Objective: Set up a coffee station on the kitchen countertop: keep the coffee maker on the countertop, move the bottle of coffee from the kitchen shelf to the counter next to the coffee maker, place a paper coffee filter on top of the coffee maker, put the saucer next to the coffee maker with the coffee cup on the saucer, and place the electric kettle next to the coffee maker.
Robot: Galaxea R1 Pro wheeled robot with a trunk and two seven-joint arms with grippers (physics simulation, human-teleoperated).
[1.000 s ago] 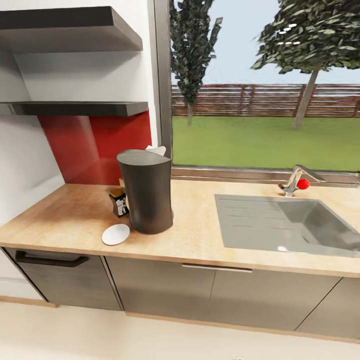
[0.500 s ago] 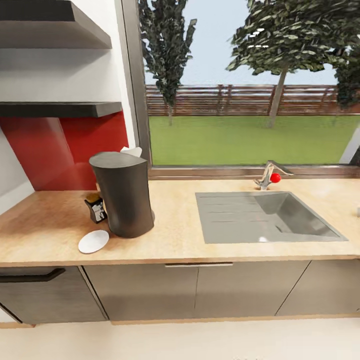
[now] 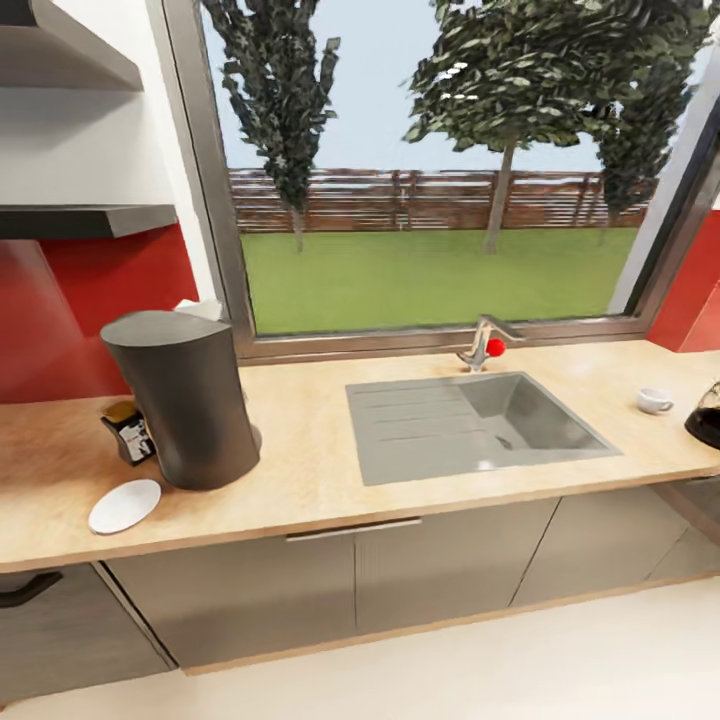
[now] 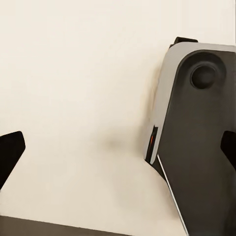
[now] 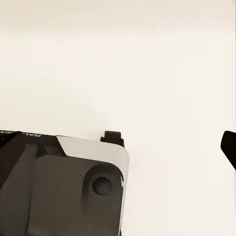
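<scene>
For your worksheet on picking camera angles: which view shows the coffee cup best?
The head view: the coffee cup stands on the kitchen countertop, right of the sink, far from the saucer. Both wrist views look down at pale floor and the robot's base, so they give nothing on the cup.

Wide window (image 3: pixel 430 170), red backsplash (image 3: pixel 90 300), cream floor (image 3: pixel 450 670).

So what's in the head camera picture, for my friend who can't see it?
A tall dark coffee maker stands on a long wooden countertop, with a small coffee jar and white saucer beside it. Across the steel sink, by a big garden window, sit a white cup and glass kettle.
</scene>
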